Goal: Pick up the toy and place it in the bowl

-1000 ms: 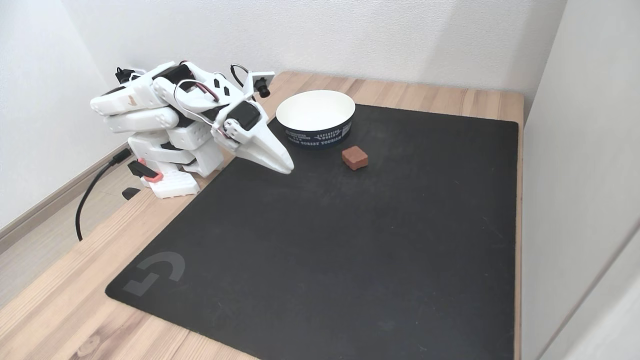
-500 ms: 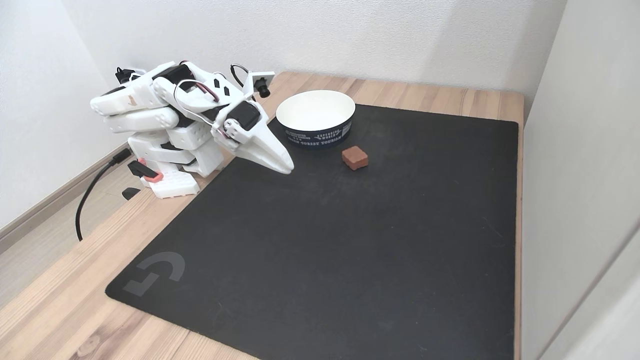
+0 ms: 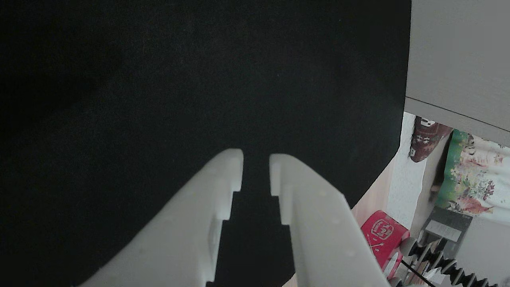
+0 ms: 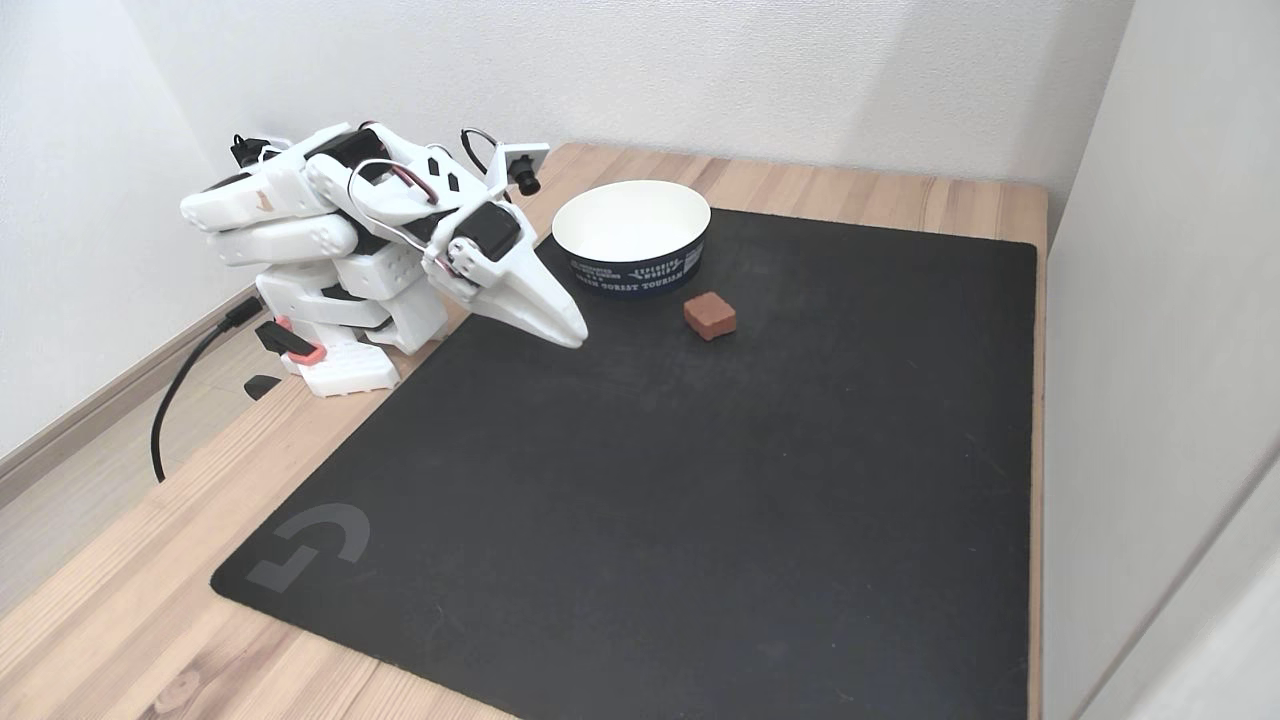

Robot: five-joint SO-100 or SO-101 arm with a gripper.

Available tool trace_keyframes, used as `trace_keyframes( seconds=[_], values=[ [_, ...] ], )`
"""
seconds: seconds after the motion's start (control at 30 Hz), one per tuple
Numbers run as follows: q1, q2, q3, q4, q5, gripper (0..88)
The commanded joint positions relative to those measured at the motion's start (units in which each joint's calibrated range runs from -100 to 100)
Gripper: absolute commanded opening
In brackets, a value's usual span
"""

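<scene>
The fingers (image 3: 255, 171) sit nearly closed, with only a narrow slit between their white tips in the other view, and they grasp nothing; below them lies bare black mat (image 3: 159, 99). In the fixed view the fingers (image 4: 572, 335) point down toward 4 o'clock from the folded white arm (image 4: 330, 235), their tips low over the mat's (image 4: 650, 520) far-left region.

The toy (image 4: 710, 316), a small reddish-brown cube, rests on the mat well apart from the fingertips, off toward 3 o'clock from them in the fixed view. It stands just beside the bowl (image 4: 632, 265), at about 5 o'clock from it and not touching. The bowl is empty, white inside with a dark printed band outside, at the far edge of the mat on the wooden tabletop (image 4: 130, 610).

By my reading the task has not begun: reach, grasp and drop all remain.

Risks from here:
- The slit between the fingers looks narrower than the cube; if they do not spread before descending, the tips would likely push or tip the toy instead of straddling it.
- The cube lies close to the bowl, so an approach from the arm's side may clip the bowl wall and shove it.
- The rounded corners could let the cube slip out of an off-centre pinch.
- A red package (image 3: 383, 233) shows past the mat's edge in the other view; it is not the target.
</scene>
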Motion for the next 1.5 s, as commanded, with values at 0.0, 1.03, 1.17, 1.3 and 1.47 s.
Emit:
trace_keyframes(
  seconds=[0.0,1.03,1.17,1.3,1.47],
  values=[
    [0.42,-0.75,0.87,0.20,0.39,2.4],
    [0.42,-0.67,0.51,0.54,0.44,2.4],
    [0.42,-0.67,0.51,0.54,0.44,2.4],
    [0.42,-0.58,0.15,0.62,0.08,2.4],
    [0.34,4.17,-4.54,0.54,0.08,2.4]
  ],
)
